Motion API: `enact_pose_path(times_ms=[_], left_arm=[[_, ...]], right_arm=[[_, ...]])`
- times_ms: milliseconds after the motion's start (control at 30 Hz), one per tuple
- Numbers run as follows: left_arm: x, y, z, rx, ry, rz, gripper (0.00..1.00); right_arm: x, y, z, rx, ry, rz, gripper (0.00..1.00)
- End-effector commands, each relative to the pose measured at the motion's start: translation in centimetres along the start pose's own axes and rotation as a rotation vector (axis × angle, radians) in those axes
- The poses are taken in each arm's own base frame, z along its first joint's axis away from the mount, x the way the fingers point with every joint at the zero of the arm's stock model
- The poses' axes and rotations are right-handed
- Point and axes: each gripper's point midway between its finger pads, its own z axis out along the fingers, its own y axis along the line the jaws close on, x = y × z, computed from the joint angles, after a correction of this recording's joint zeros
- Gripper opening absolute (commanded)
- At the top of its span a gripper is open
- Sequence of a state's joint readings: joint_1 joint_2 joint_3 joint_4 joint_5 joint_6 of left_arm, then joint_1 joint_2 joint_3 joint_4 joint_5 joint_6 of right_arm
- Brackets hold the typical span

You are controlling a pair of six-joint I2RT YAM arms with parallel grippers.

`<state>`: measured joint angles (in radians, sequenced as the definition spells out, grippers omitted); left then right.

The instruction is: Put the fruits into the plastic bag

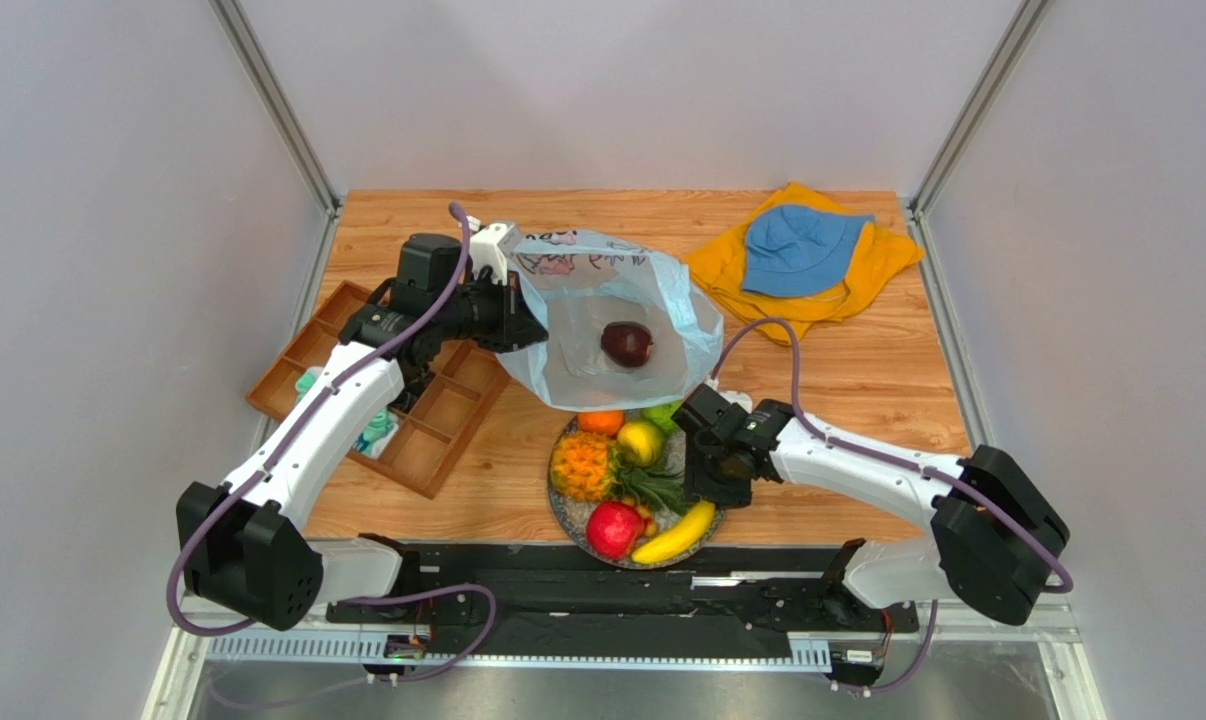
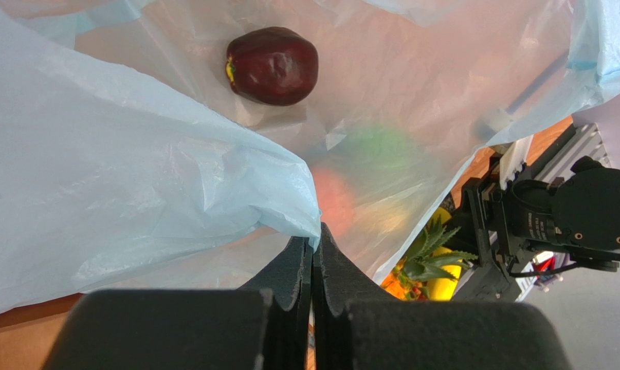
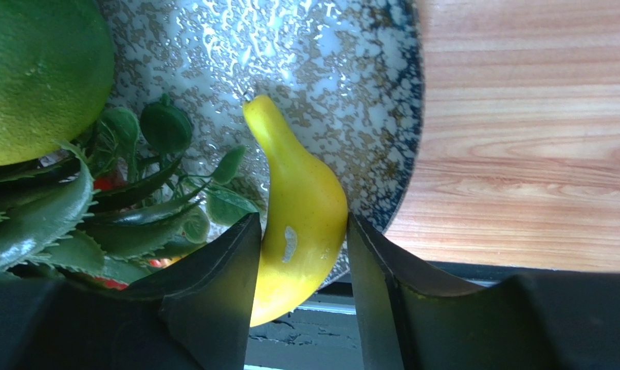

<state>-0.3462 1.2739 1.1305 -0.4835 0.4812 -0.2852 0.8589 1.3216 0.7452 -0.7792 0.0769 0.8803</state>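
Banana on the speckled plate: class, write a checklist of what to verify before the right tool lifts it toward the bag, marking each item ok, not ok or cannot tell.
1. The banana sits between the right tool's fingers: ok.
2. Grip firm on both sides: cannot tell.
3. The pineapple leaves clear of the fingers: cannot tell, they lie close beside one.
4. The left tool shut on the plastic bag's edge: ok.
5. Bag mouth held open, maroon fruit inside: ok.
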Motion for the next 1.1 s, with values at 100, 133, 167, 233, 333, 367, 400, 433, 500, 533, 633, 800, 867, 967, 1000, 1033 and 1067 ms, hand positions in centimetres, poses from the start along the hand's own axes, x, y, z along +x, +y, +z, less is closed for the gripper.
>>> enact_pose_path(times_ms=[100,133,167,233,333,367,400,433,500,533,633,800,867,967,1000,1033,1067], left_arm=[[-1.5,-0.7,-0.6,0.02,-0.042,0.02,0.0],[-1.5,-0.7,-0.6,0.021,-0.042,0.021,0.0],[-1.5,-0.8,-0.6,0.021,-0.042,0.02,0.0],[-1.5,-0.8,-0.6,0.021,-0.042,0.018,0.0],[-1.5,-0.8,-0.6,0.023,-0.041,0.018,0.0],[-1.5,-0.8,-0.6,0.023,-0.041,0.018,0.0],[-1.4,-0.7,-0.5,0.022,-0.04,0.019,0.0],[-1.5,-0.8,-0.6,0.024,-0.041,0.018,0.0],[-1.5,-0.8,-0.6,0.023,-0.043,0.019,0.0],[-1.5,-0.8,-0.6,0.024,-0.042,0.019,0.0],[-1.5,-0.9,-0.7,0.028,-0.043,0.02,0.0],[-1.5,-1.0,-0.8,0.028,-0.044,0.021,0.0],[-1.6,-1.0,-0.8,0.027,-0.047,0.022,0.0],[-1.5,-0.9,-0.8,0.024,-0.047,0.023,0.0],[-1.5,-0.9,-0.7,0.025,-0.046,0.023,0.0],[-1.5,-0.9,-0.7,0.027,-0.044,0.021,0.0],[-1.5,-0.9,-0.7,0.028,-0.043,0.02,0.0]], right_arm=[[-1.5,0.8,-0.4,0.005,-0.053,-0.001,0.36],[-1.7,0.5,-0.5,0.02,-0.066,-0.009,0.32],[-1.7,0.1,-0.7,0.034,-0.072,-0.011,0.3],[-2.3,-0.3,-1.2,0.052,-0.104,-0.015,0.24],[-3.1,-0.9,-2.2,0.074,-0.149,-0.017,0.17],[-3.1,-1.3,-2.5,0.094,-0.153,-0.022,0.15],[-3.3,-1.6,-2.7,0.104,-0.163,-0.024,0.14],[-3.9,-1.7,-3.3,0.114,-0.196,-0.024,0.12],[-4.2,-2.4,-4.1,0.146,-0.211,-0.04,0.1],[-4.8,-2.7,-4.6,0.159,-0.241,-0.048,0.08],[-6.2,-3.0,-6.5,0.162,-0.313,-0.102,0.0],[-7.4,-1.1,-9.4,0.022,-0.385,-0.229,0.0],[-7.3,1.1,-11.0,-0.124,-0.413,-0.282,0.0],[-6.8,4.2,-13.4,-0.332,-0.441,-0.385,0.0],[-6.6,5.3,-14.3,-0.396,-0.447,-0.419,0.0],[-5.7,7.2,-15.6,-0.515,-0.429,-0.47,0.0],[-5.5,8.0,-16.1,-0.56,-0.424,-0.485,0.0]])
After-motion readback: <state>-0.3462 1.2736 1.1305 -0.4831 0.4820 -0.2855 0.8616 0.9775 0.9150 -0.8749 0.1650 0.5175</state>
